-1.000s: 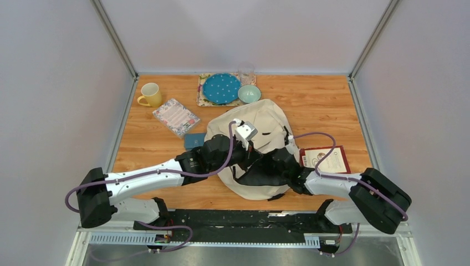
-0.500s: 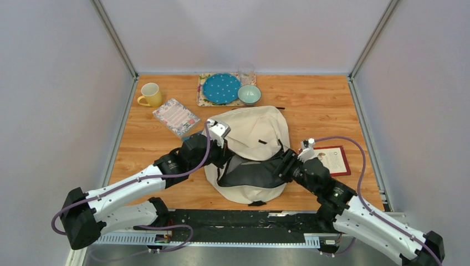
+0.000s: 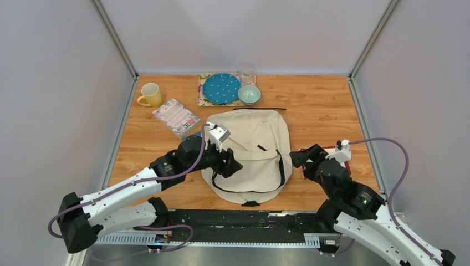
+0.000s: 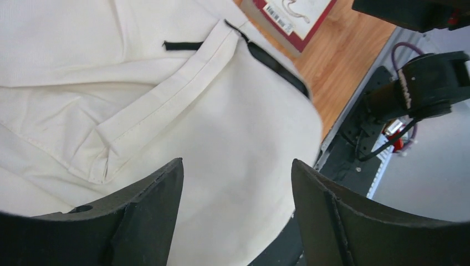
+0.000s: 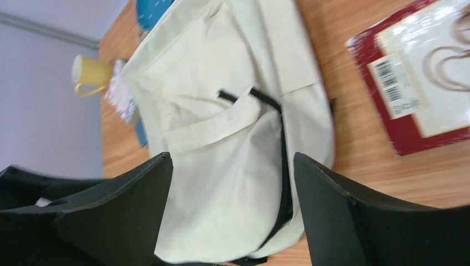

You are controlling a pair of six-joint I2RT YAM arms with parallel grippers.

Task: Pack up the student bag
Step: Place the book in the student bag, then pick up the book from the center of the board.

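Observation:
The student bag [image 3: 252,149], a cream backpack with black trim, lies flat in the middle of the table, its dark zipper line curving along the near edge. My left gripper [image 3: 233,165] hovers open over the bag's left side. In the left wrist view the cream fabric [image 4: 138,83] fills the space beyond my spread left gripper [image 4: 237,162], which grips nothing. My right gripper [image 3: 302,158] stands open just off the bag's right edge. The right wrist view shows the bag [image 5: 221,111] past my right gripper [image 5: 233,155], its jaws wide apart and empty.
A red book [image 3: 339,160] lies right of the bag, partly under my right arm. A floral notebook [image 3: 175,116] and a yellow mug [image 3: 149,95] sit at the back left. A blue plate [image 3: 221,88], a bowl [image 3: 249,93] and a glass [image 3: 246,72] stand at the back.
Both grippers have let go of the bag and opened. The bag's gaping dark mouth has dropped shut and it lies flat. Both arms have drawn back toward its sides.

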